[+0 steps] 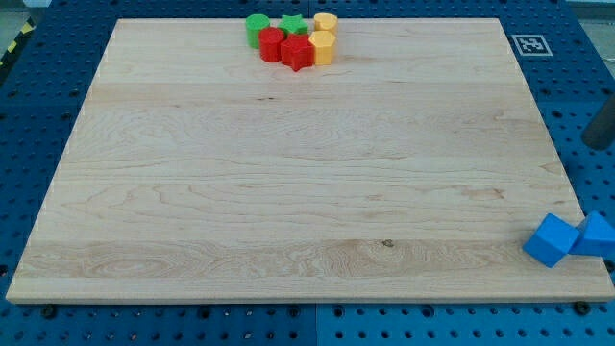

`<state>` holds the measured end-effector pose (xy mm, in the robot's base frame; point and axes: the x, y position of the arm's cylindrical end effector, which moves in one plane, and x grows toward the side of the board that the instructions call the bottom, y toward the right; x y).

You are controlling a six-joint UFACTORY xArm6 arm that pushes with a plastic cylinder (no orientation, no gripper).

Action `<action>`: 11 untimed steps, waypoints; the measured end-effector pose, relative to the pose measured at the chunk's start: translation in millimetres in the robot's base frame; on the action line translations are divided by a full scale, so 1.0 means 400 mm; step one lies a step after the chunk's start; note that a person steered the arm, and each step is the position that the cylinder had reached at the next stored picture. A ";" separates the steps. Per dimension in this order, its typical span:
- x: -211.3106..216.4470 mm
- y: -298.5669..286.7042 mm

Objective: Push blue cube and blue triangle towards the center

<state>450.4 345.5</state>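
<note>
The blue cube point(551, 239) sits at the board's bottom right corner, near the right edge. The blue triangle point(598, 234) touches its right side and lies partly off the board, cut by the view's right edge. My tip point(599, 145) shows as the dark rod's end at the view's right edge, off the board over the blue pegboard. It is well above the two blue blocks in the view and apart from them.
A tight cluster sits at the board's top edge: green cylinder point(256, 29), green star point(293, 25), yellow cylinder point(326, 22), yellow block point(323, 46), red cylinder point(271, 43), red star point(298, 53). A marker tag point(529, 44) is at the top right corner.
</note>
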 end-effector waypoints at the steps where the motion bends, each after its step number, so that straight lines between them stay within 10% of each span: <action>1: 0.157 -0.003; 3: 0.406 -0.204; 5: 0.142 -0.645; 7: 0.419 -0.474; 9: 0.392 -0.003; 11: 0.257 -0.362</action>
<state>553.2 200.7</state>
